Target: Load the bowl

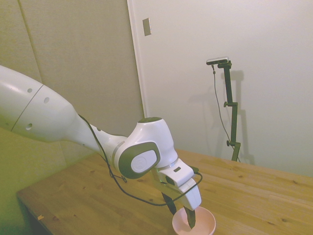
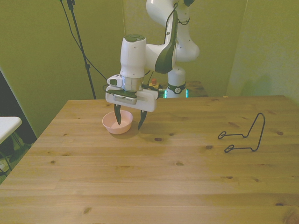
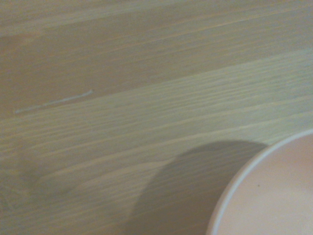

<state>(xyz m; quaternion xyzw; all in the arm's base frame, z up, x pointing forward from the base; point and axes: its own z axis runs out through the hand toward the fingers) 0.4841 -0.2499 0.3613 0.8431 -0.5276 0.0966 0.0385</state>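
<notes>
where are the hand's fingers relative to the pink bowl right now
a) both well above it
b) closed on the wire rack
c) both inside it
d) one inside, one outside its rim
d: in the front view the open hand straddles the bowl rim, one finger inside, the other outside on the front view's right.

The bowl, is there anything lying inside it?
No: in the front view the bowl holds no object, only one dark fingertip of the open gripper dips inside its rim, the other outside it.

wooden table [image 2: 154, 177] | black wire rack [image 2: 244, 135] upright toward front view's right | white wall plate [image 1: 146, 27]
</notes>
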